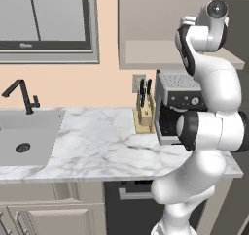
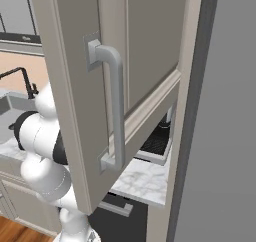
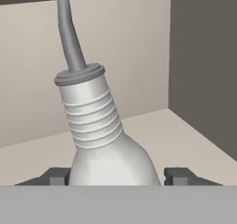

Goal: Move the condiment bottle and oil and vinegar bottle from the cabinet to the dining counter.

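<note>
Left base view: my white arm (image 1: pixel 209 127) rises from the lower right and reaches up into the open taupe cabinet (image 1: pixel 146 20) above the marble worktop (image 1: pixel 107 142). My wrist sits at the cabinet's pale shelf (image 1: pixel 160 54). Below my arm stand a steel coffee machine (image 1: pixel 177 95) and a wooden knife block (image 1: pixel 144 115); a sink (image 1: pixel 24 142) with a black tap (image 1: pixel 22 95) lies far off to the left, under a grey-framed window (image 1: pixel 48 23).

Right base view: the open cabinet door (image 2: pixel 100 86) with its vertical silver bar handle (image 2: pixel 116 106) stands close in front, hiding my hand. My arm's joints show at the lower left.

Hand view: my tool (image 3: pixel 118 176) points into the cabinet, its two dark fingertips (image 3: pixel 58 176) at either side of the oil and vinegar bottle (image 3: pixel 104 140). The pale bottle is directly between the tips, leaning slightly, with a ribbed neck and a slim grey spout (image 3: pixel 68 33) rising above. The tips lie right beside the bottle's body; I cannot tell whether they press on it.
</note>
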### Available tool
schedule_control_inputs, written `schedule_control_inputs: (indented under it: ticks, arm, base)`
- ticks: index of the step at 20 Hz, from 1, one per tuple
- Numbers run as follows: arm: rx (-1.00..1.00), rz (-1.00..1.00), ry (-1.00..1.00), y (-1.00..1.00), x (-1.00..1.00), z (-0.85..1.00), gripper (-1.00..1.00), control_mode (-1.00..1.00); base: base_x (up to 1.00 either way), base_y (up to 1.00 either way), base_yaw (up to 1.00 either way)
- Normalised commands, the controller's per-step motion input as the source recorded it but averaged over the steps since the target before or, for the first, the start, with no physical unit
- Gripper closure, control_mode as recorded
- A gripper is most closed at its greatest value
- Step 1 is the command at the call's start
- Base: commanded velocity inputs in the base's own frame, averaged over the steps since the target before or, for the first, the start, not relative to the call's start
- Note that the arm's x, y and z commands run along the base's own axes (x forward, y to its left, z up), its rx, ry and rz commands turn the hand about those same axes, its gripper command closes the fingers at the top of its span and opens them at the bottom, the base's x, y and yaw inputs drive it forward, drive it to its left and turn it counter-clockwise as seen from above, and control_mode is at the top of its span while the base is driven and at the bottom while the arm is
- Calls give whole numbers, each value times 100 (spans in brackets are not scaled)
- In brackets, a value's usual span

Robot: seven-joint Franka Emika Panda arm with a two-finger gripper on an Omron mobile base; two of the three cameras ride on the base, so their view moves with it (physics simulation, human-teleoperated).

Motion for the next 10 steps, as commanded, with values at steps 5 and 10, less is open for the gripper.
schedule_control_inputs:
  ticks: [5,10]
  arm:
    - [0,3,0,-3,-9,-2,100,-100]
    - [0,3,-7,0,-84,0,100,-100]
  base:
    - [0,0,0]
    - [0,0,0]
